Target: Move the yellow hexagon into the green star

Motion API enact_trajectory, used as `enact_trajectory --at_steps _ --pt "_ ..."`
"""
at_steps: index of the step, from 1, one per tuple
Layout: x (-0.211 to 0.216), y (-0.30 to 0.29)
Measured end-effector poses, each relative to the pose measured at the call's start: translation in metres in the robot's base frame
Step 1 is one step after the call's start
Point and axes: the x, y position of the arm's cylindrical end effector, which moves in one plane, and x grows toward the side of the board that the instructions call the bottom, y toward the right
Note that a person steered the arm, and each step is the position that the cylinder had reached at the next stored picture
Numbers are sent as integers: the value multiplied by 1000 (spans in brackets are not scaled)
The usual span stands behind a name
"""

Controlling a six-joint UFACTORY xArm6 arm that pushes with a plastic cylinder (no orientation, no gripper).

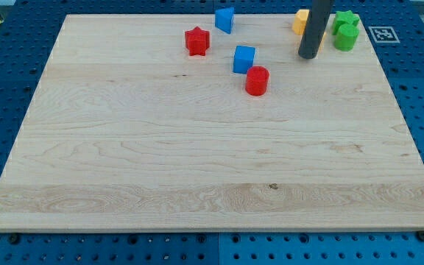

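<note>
The yellow hexagon (300, 20) lies near the view's top right, partly hidden behind my rod. The green star (347, 19) lies to its right at the board's top edge, with a green cylinder (345, 37) touching it just below. My tip (308, 56) rests on the board just below the yellow hexagon and to the left of the green cylinder, a short gap from both.
A red star (196, 40) and a blue block (224, 19) lie at the top centre. A blue cube (244, 59) and a red cylinder (257, 80) sit together left of my tip. The wooden board (197, 162) lies on a blue pegboard.
</note>
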Motion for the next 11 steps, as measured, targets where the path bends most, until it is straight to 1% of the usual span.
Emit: enact_trajectory --at_steps 1,2,3,4,5,6,8,11 --pt "-14 2" --pt "-14 -1" --pt "-24 -29" --pt "-48 -52" --pt "-75 -51" --pt "-84 -31" --pt "-84 23" --pt "-85 25"
